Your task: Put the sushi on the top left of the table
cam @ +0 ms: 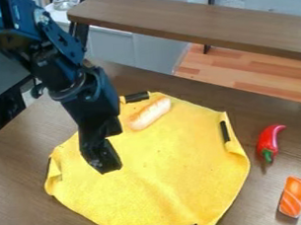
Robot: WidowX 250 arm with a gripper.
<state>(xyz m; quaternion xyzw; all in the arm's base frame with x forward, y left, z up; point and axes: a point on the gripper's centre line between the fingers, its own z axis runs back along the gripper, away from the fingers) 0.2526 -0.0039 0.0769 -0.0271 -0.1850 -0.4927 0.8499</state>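
Note:
The black gripper [103, 156] hangs over the left part of the yellow cloth, well to the left of the sushi. The sushi [294, 196], an orange piece with pale stripes, lies on the bare brown table [22, 205] near the lower right corner of the view. A wide stretch of cloth and table separates it from the gripper.
A yellow cloth [165, 167] with black strips at its edges covers the middle of the table. On its upper part lies a pale bread-like toy [149, 113]. A red pepper [269, 141] rests above the sushi. Along the back runs a raised brown shelf [191, 21].

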